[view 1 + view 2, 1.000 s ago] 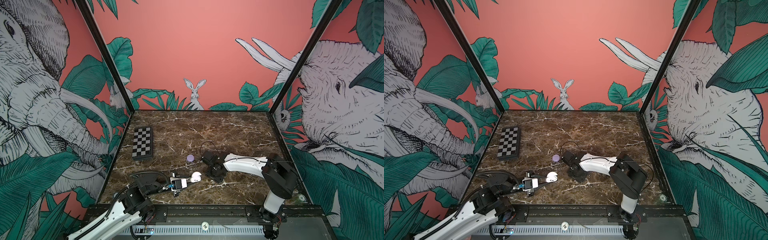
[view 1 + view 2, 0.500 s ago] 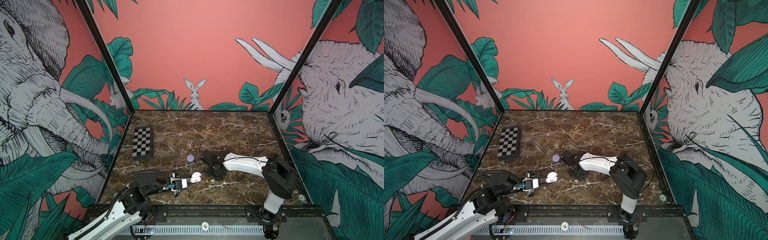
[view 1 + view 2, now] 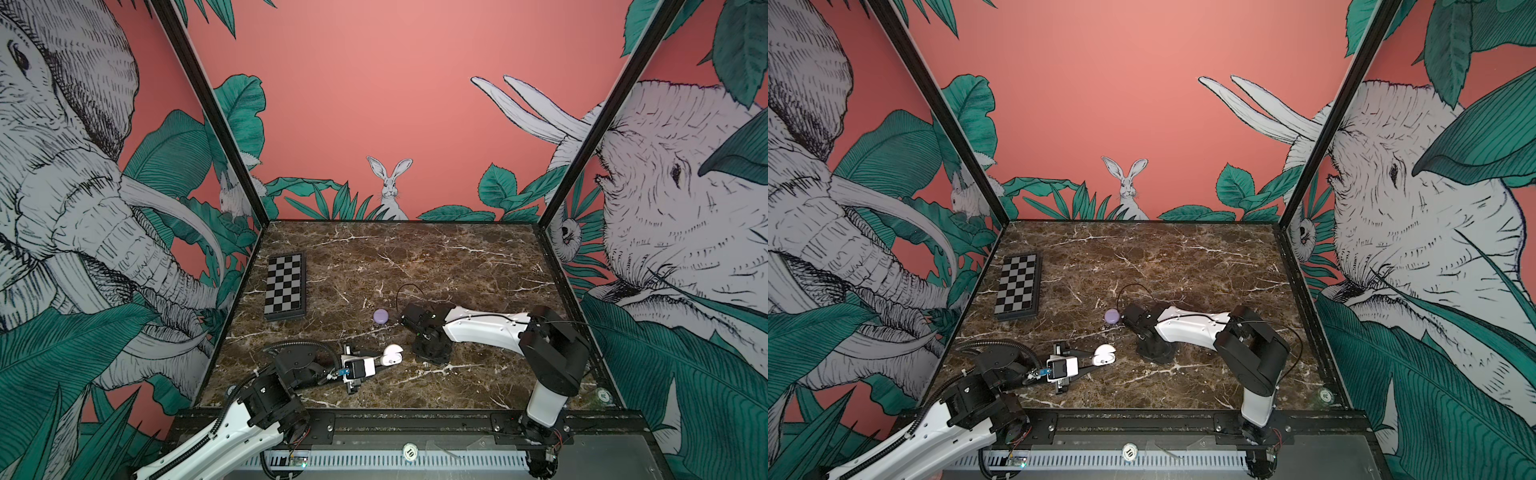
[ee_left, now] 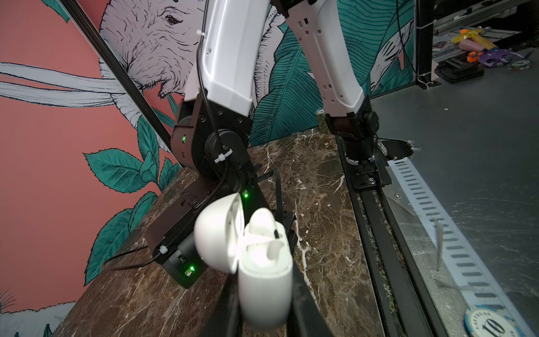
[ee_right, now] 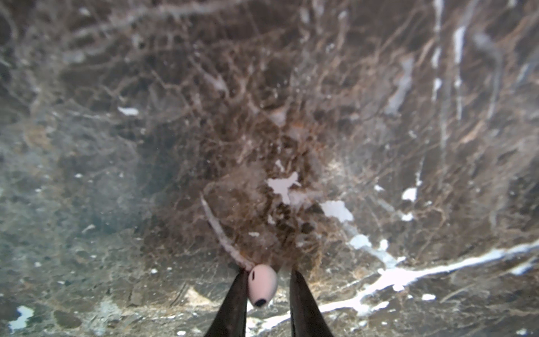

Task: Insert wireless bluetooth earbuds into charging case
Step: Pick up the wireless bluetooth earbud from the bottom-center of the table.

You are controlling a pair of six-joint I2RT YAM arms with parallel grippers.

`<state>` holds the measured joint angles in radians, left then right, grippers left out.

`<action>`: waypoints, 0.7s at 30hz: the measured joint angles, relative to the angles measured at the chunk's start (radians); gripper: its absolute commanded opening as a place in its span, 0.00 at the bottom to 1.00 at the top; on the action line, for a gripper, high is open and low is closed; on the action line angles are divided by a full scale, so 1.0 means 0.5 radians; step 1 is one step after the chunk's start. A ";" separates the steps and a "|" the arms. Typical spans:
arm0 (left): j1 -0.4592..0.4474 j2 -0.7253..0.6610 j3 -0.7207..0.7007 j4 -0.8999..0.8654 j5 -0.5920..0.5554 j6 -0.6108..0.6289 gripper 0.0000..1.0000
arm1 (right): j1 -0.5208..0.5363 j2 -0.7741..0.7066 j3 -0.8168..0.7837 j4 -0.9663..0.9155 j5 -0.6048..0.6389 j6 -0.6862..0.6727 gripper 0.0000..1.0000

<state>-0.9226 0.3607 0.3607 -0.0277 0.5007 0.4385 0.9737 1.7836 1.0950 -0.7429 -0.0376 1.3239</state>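
Right wrist view looks down at the brown marble table (image 5: 379, 146). A tiny, pale loose earbud (image 5: 261, 284) lies between the two dark fingers (image 5: 233, 303) of the right gripper (image 5: 268, 272). The fingers stand apart: one touches the earbud's side, and a gap shows between the earbud and the other. Left wrist view shows the left gripper (image 4: 264, 303) clamped on the white charging case (image 4: 264, 280), one finger on each side of its body, with the lid hinged open. A white seated earbud (image 4: 262, 221) rests in the case, blurred by the close focus. In both top views the white case is held near the table's front, left of the right gripper, which points down and hides the loose earbud. A closed lilac case (image 3: 381, 316) lies just behind them, and a chessboard (image 3: 286, 286) sits farther back on the left.
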 measured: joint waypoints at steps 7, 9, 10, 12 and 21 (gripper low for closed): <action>0.000 0.000 0.000 -0.009 0.000 0.002 0.00 | 0.000 0.056 0.073 -0.076 0.003 -0.162 0.25; 0.000 0.000 0.000 -0.011 0.000 0.003 0.00 | -0.002 0.058 0.077 -0.081 0.001 -0.228 0.25; 0.000 0.000 0.000 -0.011 0.000 0.005 0.00 | -0.002 0.058 0.078 -0.082 0.001 -0.268 0.25; 0.000 0.000 0.000 -0.013 0.000 0.007 0.00 | -0.002 0.059 0.089 -0.098 0.001 -0.346 0.26; 0.000 0.002 0.000 -0.018 -0.001 0.015 0.00 | -0.019 0.089 0.189 -0.192 0.015 -0.781 0.31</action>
<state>-0.9226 0.3618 0.3607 -0.0364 0.5003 0.4461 0.9642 1.8278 1.1896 -0.8391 -0.0299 0.9333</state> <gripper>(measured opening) 0.229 0.312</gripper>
